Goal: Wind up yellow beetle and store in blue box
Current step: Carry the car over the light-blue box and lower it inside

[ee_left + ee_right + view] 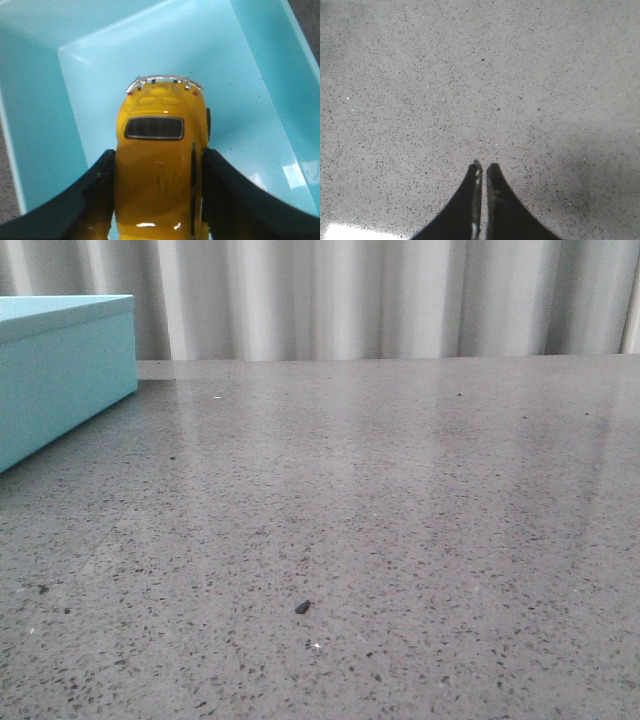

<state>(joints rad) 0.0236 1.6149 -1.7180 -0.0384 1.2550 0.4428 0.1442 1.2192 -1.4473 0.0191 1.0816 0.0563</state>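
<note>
Clearance between car and box floor is the relation the coming move turns on. In the left wrist view the left gripper (159,200) is clamped on the yellow beetle (160,170), one dark finger (102,192) pressed to each flank of the body, so the car's long axis runs straight out from the pincer, along the line of the fingers. The chrome bumper (162,80) is the end farthest from the wrist, and the dark window (154,128) sits just behind it. Past the car lies the pale turquoise inside of the blue box (260,115), its floor and sloping walls on every side of the toy. The beetle therefore hangs within the box's opening. Whether its wheels touch the floor cannot be told from here.

In the front view only a corner of the box (60,370) shows, at the far left of the speckled grey table (400,540); neither arm nor the car appears there. A small dark crumb (302,607) lies on the near part of the table.

The right gripper (482,170) hovers over bare tabletop with its fingertips pressed together, holding nothing, and no part of the box shows in its view.

Judging by this, the left arm alone is placed to finish: lower, then part the fingers. Nothing here shows whether the winding has been done.
</note>
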